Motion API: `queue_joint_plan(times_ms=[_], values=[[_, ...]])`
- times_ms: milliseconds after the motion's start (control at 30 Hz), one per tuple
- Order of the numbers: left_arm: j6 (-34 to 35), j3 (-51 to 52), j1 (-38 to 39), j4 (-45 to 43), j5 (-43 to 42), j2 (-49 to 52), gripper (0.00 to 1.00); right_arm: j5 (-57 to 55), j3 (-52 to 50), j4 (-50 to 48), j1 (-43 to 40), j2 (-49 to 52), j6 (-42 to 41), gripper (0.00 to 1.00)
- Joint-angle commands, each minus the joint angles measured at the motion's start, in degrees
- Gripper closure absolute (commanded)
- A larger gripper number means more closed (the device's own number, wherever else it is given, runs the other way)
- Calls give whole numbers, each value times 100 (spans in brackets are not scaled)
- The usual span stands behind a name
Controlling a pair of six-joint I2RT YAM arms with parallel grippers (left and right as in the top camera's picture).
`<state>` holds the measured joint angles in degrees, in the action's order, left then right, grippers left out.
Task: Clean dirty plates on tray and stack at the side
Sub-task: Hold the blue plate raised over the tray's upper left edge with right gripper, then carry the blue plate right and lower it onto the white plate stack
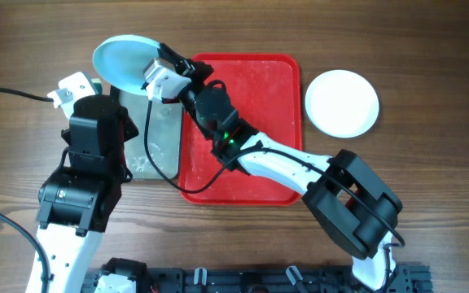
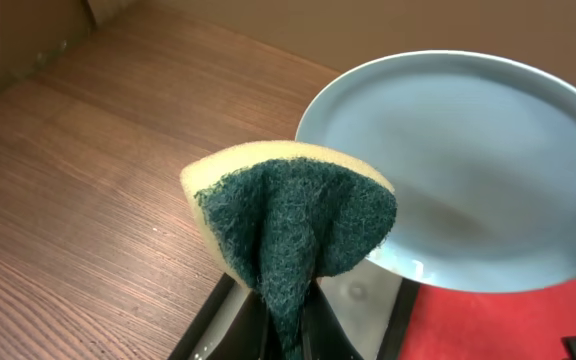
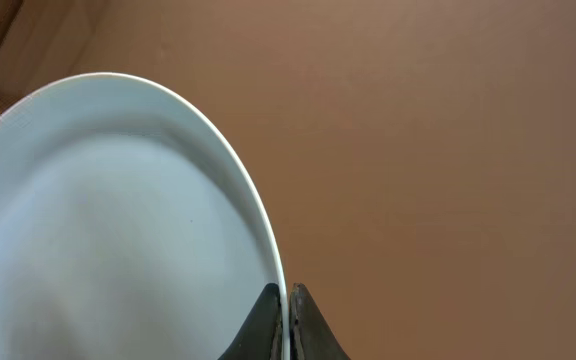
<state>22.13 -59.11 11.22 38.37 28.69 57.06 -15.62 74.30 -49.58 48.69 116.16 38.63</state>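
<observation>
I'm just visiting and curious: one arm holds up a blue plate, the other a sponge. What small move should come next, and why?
Probably ease the right gripper to the right, carrying the blue plate away from the sponge. The right gripper pinches the rim, holding it tilted in the air, and the sponge sits close beside its edge.

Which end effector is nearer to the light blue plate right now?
Right. The right end effector is clamped on the rim of the light blue plate. The left end effector, gripping a sponge, sits just beside the plate.
</observation>
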Motion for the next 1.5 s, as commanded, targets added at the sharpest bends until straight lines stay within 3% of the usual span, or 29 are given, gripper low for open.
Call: queue_joint_plan(times_ms=[0,133,400,733,967,1467], values=[[-70,-15,-22,-22,26,-85,96,111,70,74,-44,4,-1062,96],[-70,-15,-22,-17,26,-85,96,105,70,258,-50,2,-1563,96],[-70,-15,-22,20,-122,-72,96,273,70,1318,-79,0,-3683,95],[-70,-15,-22,20,-271,37,96,1027,70,2094,-448,-138,-4695,96],[-70,-15,-22,15,-273,142,96,2365,70,2931,-1305,-737,-5853,96],[-160,-15,-22,-297,-1088,619,96,4597,70,5694,-3766,-1464,-6131,96]])
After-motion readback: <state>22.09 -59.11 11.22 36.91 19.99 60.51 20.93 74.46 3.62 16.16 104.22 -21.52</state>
